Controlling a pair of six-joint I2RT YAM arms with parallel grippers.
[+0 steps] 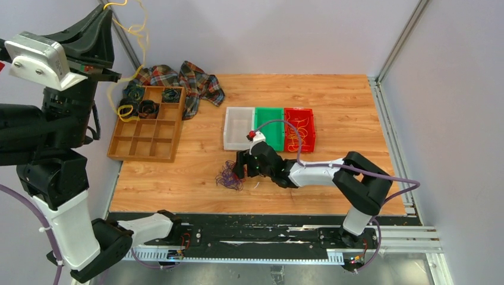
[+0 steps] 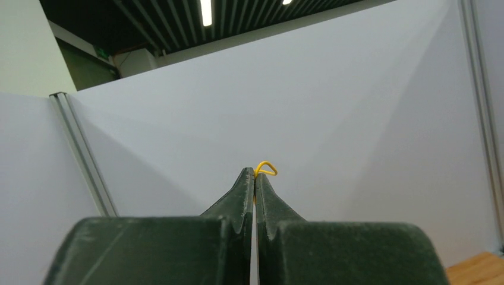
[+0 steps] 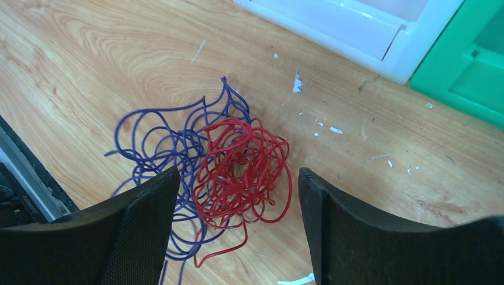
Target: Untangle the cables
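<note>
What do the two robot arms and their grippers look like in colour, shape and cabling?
Both the left arm and the right arm have black joint housings and white link shells. A thick purple hose loops along the right arm. The left gripper has dark, tapering wedge fingers; the right gripper has broad black fingers with finely textured pads.

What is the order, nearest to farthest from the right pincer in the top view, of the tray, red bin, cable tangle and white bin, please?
1. Cable tangle, at the right pincer's tips.
2. White bin, just beyond.
3. Red bin, back right.
4. Tray, far left.
</note>
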